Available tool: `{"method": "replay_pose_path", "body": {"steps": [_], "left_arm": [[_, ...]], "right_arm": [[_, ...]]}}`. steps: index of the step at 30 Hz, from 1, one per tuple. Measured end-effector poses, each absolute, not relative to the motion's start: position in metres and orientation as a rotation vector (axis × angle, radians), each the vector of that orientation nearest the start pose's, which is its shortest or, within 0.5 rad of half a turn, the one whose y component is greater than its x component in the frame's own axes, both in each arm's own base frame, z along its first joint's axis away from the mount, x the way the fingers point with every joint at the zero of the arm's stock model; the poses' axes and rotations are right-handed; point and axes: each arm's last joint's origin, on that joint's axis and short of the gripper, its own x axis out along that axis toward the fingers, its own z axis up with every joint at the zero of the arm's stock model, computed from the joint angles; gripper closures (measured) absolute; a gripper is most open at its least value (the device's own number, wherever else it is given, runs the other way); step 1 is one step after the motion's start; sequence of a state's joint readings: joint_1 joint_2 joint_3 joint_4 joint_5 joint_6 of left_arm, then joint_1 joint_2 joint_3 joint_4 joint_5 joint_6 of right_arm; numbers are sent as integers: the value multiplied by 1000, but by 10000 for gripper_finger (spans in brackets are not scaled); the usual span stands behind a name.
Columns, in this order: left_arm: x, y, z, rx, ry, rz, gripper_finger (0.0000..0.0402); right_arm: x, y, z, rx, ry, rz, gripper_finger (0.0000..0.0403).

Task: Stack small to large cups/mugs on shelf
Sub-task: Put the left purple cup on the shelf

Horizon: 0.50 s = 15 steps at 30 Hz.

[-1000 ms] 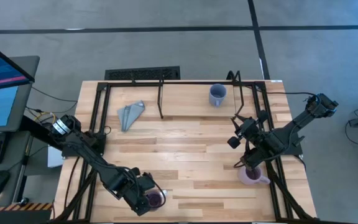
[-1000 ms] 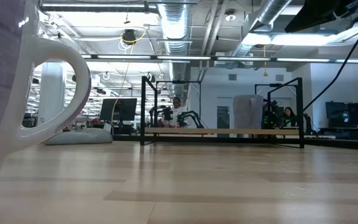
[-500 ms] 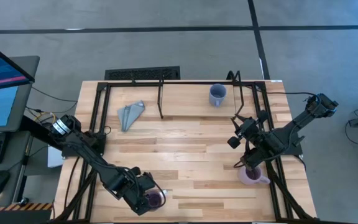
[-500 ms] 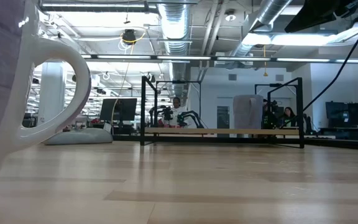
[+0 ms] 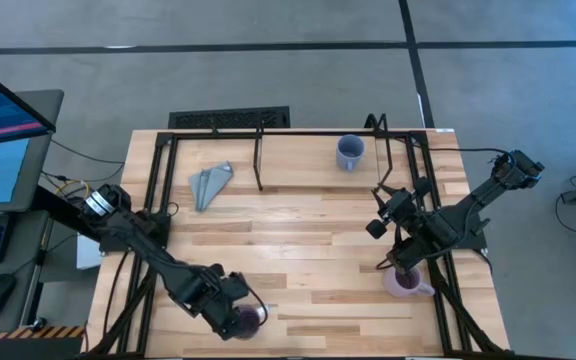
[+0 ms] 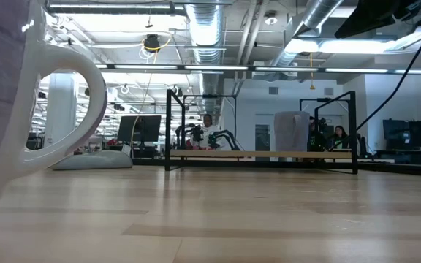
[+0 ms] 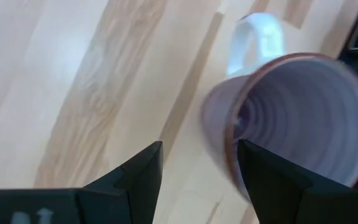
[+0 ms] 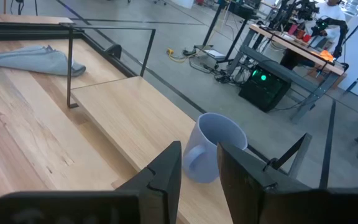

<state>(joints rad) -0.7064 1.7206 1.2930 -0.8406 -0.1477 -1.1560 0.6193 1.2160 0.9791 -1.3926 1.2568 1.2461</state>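
Note:
The purple mug stands upright near the table's front edge, its white handle showing; it fills the low view's left. My left gripper is open at it from above, one finger outside the mug's wall and one over its mouth. The pale lilac mug stands at the right, below my right arm. My right gripper is open and empty. The blue-grey mug stands on the shelf. My left gripper has the purple mug's wall, on the side next to the handle, between its open fingers, which come from above. I cannot tell whether either finger touches the mug. The mug stands on the table.
A grey folded wedge lies on the far left of the table. The shelf's thin black uprights stand along the far edge. Black side rails run along both table sides. Bare wood lies between the arms.
My left gripper has shifted slightly at the purple mug, which stays in place. My right arm has kept still.

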Motion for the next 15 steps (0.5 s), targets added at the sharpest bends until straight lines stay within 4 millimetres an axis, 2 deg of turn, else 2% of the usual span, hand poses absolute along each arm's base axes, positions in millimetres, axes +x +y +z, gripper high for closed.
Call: {"method": "replay_pose_path", "body": {"steps": [11,15], "left_arm": [[265,-203,225,-441,1288,207,204],[269,-199,225,-434,1309,164,222]], "right_arm": [[159,80,275,-201,468,-890,278],[159,80,275,-201,468,-890,278]]}}
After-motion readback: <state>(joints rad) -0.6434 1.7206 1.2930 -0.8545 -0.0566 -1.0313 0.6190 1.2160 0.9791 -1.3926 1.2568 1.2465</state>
